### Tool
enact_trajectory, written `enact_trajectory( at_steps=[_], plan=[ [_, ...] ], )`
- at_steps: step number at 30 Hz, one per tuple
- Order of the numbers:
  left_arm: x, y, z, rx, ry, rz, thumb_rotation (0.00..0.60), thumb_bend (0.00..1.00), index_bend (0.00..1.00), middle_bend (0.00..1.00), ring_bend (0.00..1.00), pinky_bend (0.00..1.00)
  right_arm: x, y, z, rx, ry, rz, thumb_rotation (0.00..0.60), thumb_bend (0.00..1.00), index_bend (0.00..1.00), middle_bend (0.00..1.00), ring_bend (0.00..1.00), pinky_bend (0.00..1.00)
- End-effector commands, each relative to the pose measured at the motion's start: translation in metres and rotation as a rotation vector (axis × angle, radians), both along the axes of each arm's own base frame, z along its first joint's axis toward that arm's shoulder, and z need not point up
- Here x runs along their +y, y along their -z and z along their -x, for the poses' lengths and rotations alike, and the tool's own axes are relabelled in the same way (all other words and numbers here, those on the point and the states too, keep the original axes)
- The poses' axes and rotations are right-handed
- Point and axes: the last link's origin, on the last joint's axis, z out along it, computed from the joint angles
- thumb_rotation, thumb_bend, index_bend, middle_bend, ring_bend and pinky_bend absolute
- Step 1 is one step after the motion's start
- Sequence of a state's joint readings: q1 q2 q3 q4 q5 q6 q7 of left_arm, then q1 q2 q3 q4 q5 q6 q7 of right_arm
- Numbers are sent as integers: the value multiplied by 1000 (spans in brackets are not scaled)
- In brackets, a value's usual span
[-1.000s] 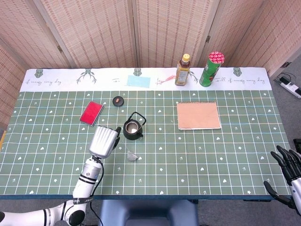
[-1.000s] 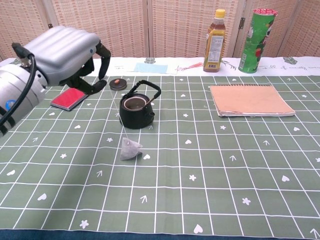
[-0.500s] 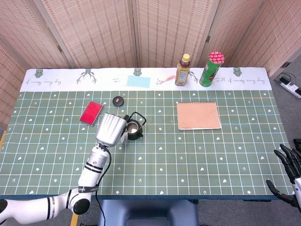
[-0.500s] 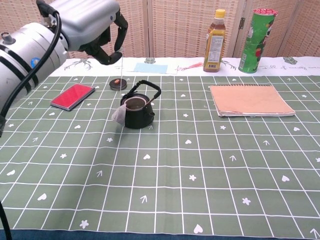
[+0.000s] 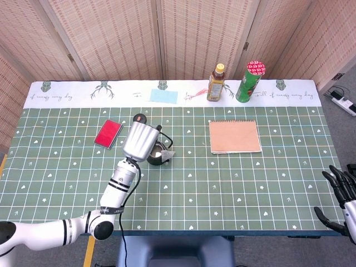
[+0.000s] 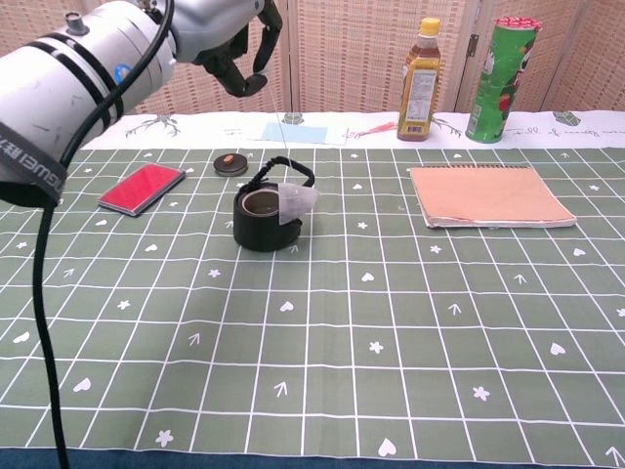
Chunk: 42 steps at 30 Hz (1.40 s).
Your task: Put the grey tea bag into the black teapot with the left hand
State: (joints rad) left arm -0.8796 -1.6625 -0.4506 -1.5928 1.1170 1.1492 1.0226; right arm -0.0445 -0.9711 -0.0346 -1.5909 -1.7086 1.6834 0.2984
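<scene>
My left hand point(image 6: 227, 39) is raised above the black teapot point(image 6: 260, 213) and pinches the string of the grey tea bag point(image 6: 296, 203). The bag hangs on the string, swung out to the right of the pot's open mouth, level with its rim. In the head view the left hand point(image 5: 139, 142) covers the left part of the teapot point(image 5: 158, 157), and the tea bag point(image 5: 168, 154) shows at the pot's right side. The teapot's lid point(image 6: 230, 163) lies behind it on the table. My right hand point(image 5: 340, 196) hangs open off the table's right front corner.
A red card case point(image 6: 143, 188) lies left of the pot. A tan notebook point(image 6: 488, 195) lies to the right. A sauce bottle point(image 6: 421, 66), a green can point(image 6: 499, 64) and a blue paper point(image 6: 288, 132) stand along the back edge.
My left hand has risen and moved right over the teapot. The tea bag has swung from the pot's left side to its right side. The right hand has barely moved.
</scene>
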Motion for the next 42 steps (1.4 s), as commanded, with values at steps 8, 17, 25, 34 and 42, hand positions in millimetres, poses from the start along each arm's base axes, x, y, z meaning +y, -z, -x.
enact_trajectory(
  at_steps=[8,17,25,34,42],
  plan=[
    [22,-18,-7,-1,1,-30,600,481,680,1000,1000,1000,-13,4,4,-4,45,-18,600,353,0,0,0,0],
    [32,-25,7,16,-23,-17,600,481,680,1000,1000,1000,-19,7,6,6,70,-23,600,352,0,0,0,0],
    [27,-26,27,19,-39,6,600,481,680,1000,1000,1000,-22,6,8,13,86,-9,600,353,0,0,0,0],
    [7,-6,54,-4,-66,98,600,481,679,1000,1000,1000,-21,12,4,31,80,-15,600,352,0,0,0,0],
    [-15,25,80,-133,-100,194,600,480,678,1000,1000,1000,-19,21,0,60,64,-42,600,353,0,0,0,0]
  ],
)
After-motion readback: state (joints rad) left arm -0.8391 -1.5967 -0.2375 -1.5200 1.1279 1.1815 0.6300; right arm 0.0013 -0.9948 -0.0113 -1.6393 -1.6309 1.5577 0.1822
